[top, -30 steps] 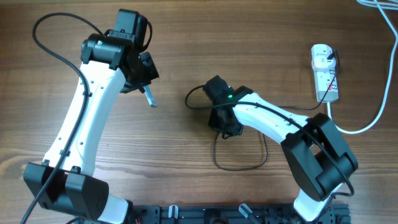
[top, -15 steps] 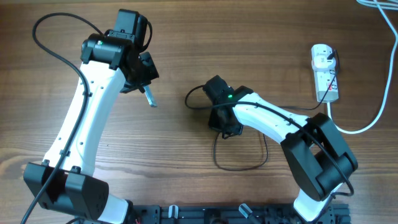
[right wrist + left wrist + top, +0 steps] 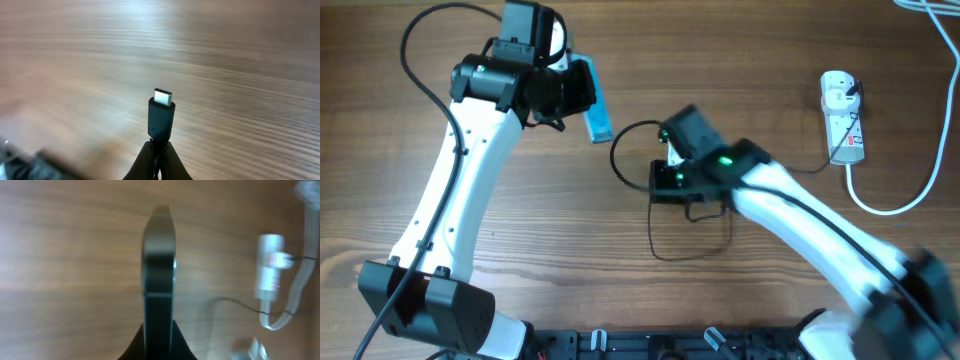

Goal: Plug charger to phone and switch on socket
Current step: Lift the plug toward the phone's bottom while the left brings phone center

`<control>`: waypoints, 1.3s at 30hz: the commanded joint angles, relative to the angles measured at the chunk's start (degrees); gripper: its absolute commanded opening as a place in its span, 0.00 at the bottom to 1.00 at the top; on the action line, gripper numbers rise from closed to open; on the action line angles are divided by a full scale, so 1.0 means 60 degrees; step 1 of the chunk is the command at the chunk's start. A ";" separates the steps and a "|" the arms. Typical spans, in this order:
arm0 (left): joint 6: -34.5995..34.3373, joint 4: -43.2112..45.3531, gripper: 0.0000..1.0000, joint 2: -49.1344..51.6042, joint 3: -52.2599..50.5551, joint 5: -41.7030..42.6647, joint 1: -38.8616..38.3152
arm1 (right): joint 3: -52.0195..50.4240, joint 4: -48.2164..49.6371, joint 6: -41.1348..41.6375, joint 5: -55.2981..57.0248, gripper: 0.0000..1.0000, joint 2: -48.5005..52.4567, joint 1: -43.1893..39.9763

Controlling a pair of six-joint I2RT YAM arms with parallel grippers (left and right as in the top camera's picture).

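My left gripper (image 3: pixel 575 98) is shut on the phone (image 3: pixel 596 108) and holds it above the table, its teal screen partly showing from overhead. In the left wrist view the phone (image 3: pixel 159 265) stands edge-on between the jaws of that gripper (image 3: pixel 159 332). My right gripper (image 3: pixel 664 172) is shut on the charger's connector (image 3: pixel 161 117), whose metal tip (image 3: pixel 163 96) points away from the gripper (image 3: pixel 159 146). The thin black charger cable (image 3: pixel 692 252) loops on the table below the right arm. The white socket (image 3: pixel 842 118) lies at the far right, also blurred in the left wrist view (image 3: pixel 270 270).
A thick white cord (image 3: pixel 912 200) runs from the socket towards the right edge and the top right corner. The arm bases and a black rail (image 3: pixel 650 345) stand at the front edge. A black cable (image 3: pixel 420 40) arcs over the left arm.
The left gripper has swung the phone up and right, its teal face now showing. The right arm has shifted up and left with the connector, dragging the cable loop along.
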 commanded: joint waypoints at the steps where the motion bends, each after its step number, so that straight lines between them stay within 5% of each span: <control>1: 0.0474 0.1060 0.04 0.0026 0.0033 0.3493 0.0138 | 0.0229 -0.0124 -0.1483 -0.1239 0.04 -0.1923 0.0029; 6: 0.0641 0.2561 0.04 0.0026 0.0033 0.6495 0.0277 | 0.0229 -0.0641 -0.1701 -0.1239 0.04 -0.2969 0.0029; 15: 0.2426 0.1253 0.04 0.0029 0.0033 0.6430 0.0248 | 0.0229 -0.0576 -0.1982 -0.1501 0.04 -0.3016 0.0033; 39: 0.2634 0.0743 0.04 0.0029 0.0033 0.6186 -0.0255 | 0.0233 0.0160 -0.1417 -0.0102 0.04 -0.3013 0.0583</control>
